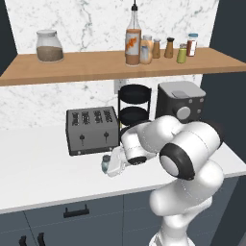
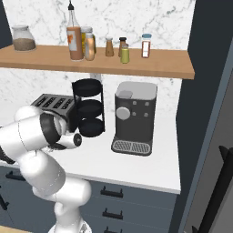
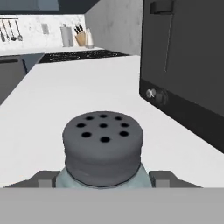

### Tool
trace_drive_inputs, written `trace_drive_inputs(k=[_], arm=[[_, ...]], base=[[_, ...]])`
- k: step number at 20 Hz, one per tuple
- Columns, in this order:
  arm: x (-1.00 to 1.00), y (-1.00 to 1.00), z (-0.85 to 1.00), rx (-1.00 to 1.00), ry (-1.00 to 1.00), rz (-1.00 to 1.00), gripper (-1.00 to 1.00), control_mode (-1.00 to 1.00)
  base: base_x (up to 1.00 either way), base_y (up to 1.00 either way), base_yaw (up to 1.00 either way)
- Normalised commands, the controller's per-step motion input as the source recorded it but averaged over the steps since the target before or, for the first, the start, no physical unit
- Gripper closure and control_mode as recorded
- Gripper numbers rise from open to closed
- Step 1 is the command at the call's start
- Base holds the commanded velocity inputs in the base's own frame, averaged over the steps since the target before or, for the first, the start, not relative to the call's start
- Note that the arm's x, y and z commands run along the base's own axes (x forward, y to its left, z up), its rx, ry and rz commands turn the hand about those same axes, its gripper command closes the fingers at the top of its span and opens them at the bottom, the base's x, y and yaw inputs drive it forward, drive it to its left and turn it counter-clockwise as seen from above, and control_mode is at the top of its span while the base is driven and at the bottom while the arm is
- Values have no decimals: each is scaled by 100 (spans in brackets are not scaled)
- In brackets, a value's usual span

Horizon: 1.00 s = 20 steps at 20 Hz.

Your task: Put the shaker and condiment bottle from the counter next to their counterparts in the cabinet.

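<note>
The shaker (image 3: 103,144), pale blue-green glass with a grey holed cap, stands on the white counter (image 1: 38,168) just in front of the toaster. My gripper (image 3: 103,179) reaches sideways at counter height, and its two fingertips press against both sides of the glass body. From the left base view the shaker (image 1: 105,162) peeks out at the end of my gripper (image 1: 107,166). The condiment bottle (image 1: 133,38) (image 2: 75,38) stands upright on the wooden cabinet shelf (image 1: 96,65), right beside the cluster of small spice shakers (image 1: 168,48).
A dark toaster (image 1: 91,129) (image 3: 188,57) stands close behind the shaker. A black tiered stand (image 1: 134,103) and a coffee machine (image 1: 180,101) sit further right. A glass jar (image 1: 49,46) rests at the shelf's left end. Dark grey drawers run under the counter.
</note>
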Motion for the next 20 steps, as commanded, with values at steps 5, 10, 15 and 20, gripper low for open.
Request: trace_drive_inputs(k=[5,10,15,20], arm=[[24,-6,-7,0,9,0,100,-100],[-3,-29,64,-13,-13,0,100,-100],[-45,-53,51,-15,-17,0,100,-100],[-12,-74,53,-4,-3,-11,100,-100]], base=[[0,0,0],[0,0,0],[0,0,0],[0,0,0]])
